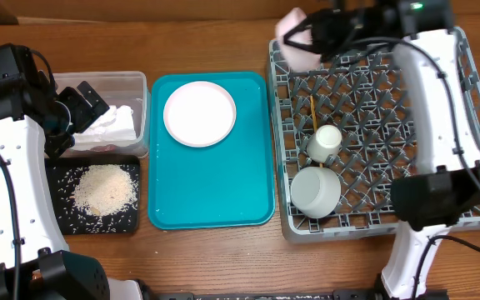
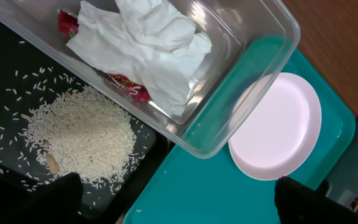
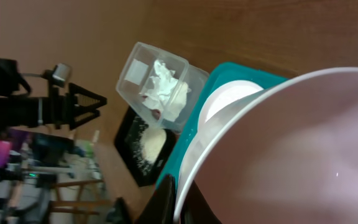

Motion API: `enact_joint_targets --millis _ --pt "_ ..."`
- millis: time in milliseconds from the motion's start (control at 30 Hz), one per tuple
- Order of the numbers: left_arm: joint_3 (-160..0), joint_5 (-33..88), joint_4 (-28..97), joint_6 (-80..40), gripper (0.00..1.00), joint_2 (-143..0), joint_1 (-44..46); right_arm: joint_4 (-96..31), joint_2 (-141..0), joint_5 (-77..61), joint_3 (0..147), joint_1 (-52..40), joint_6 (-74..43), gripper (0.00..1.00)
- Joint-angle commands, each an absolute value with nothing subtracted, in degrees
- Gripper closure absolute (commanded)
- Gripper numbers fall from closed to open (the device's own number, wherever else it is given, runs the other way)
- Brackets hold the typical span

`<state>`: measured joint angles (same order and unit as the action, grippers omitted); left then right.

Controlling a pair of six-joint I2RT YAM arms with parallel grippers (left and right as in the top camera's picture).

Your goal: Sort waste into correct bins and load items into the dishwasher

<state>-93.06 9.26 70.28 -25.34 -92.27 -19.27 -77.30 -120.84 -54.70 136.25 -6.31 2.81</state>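
Right gripper (image 1: 311, 37): fingers clamped on the rim of a pink bowl (image 1: 292, 37), held over the far left corner of the grey rack (image 1: 365, 158).
Left gripper (image 1: 86, 104): fingers spread wide, holding nothing, above the clear tub (image 1: 136, 83).
Clear tub: crumpled tissue (image 2: 148, 43) and red wrapper (image 2: 129, 87) inside.
Black tray (image 1: 57, 171): rice (image 1: 105, 190) heaped in it, with stray grains around the heap.
Teal tray (image 1: 215, 183): pink plate (image 1: 199, 113) at its far end.
Rack: cream cup (image 1: 325, 142), second bowl (image 1: 315, 190) and chopsticks (image 1: 314, 112), all toward its left side.

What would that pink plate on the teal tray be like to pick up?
The plate looks rigid, so it probably won't flex. It lies flat on the teal tray with a low rim, so gripping its edge may be fiddly. Its smooth, glossy surface suggests it would slide if pushed.
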Motion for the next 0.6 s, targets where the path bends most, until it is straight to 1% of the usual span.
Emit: enact_joint_targets --millis 0,100,233,400,433,567 --pt "-94.3 9.5 70.2 -25.3 0.00 -91.8 -19.5 -78.4 -119.6 -61.2 134.3 -4.4 3.5 0.96" --pt "-94.3 9.4 70.2 -25.3 0.00 -91.8 -19.5 -78.4 -119.6 -62.2 131.6 -2.9 5.1 0.96" --pt "-94.3 9.4 70.2 -25.3 0.00 -91.8 -19.5 -77.7 -119.6 -67.7 125.6 -2.2 7.8 0.96" --pt "-94.3 9.4 70.2 -25.3 0.00 -91.8 -19.5 -72.3 -119.6 -77.9 115.7 -2.1 9.3 0.96" --pt "-94.3 9.4 70.2 -25.3 0.00 -91.8 -19.5 -70.2 -119.6 -81.7 111.9 -2.2 10.1 0.96" --pt "-94.3 9.4 70.2 -25.3 0.00 -91.8 -19.5 -64.4 -119.6 -86.3 104.3 -2.4 11.0 0.96"
